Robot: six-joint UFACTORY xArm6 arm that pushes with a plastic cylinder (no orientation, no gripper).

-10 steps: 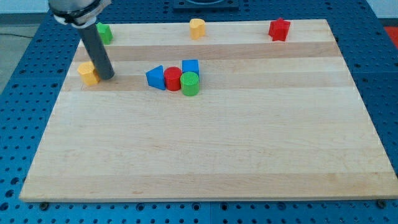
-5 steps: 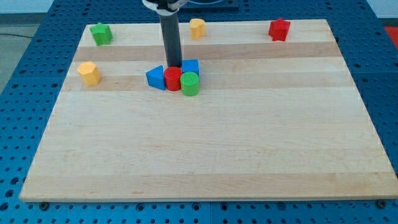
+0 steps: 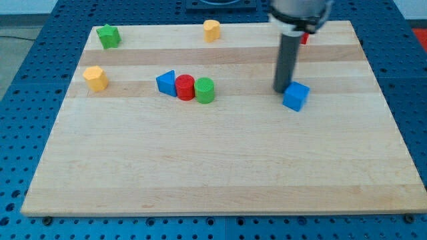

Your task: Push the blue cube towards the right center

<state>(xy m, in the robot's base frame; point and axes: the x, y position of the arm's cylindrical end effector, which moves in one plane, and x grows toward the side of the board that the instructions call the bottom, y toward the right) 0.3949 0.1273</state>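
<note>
The blue cube (image 3: pixel 295 97) lies on the wooden board (image 3: pixel 220 167), right of the middle and a little above mid-height, turned slightly. My tip (image 3: pixel 281 91) rests on the board right against the cube's upper left side. The dark rod rises from there toward the view's top and hides most of the red star (image 3: pixel 305 39) at the top right.
A blue triangle (image 3: pixel 166 83), red cylinder (image 3: pixel 185 87) and green cylinder (image 3: pixel 205 90) stand in a row left of centre. A yellow block (image 3: pixel 95 78) is at the left, a green star (image 3: pixel 106 35) at top left, a yellow block (image 3: pixel 211 29) at top centre.
The rod swept from the left to the cluster, then right. The blue cube left the cluster and slid far to the right and slightly down, with the tip behind it.
</note>
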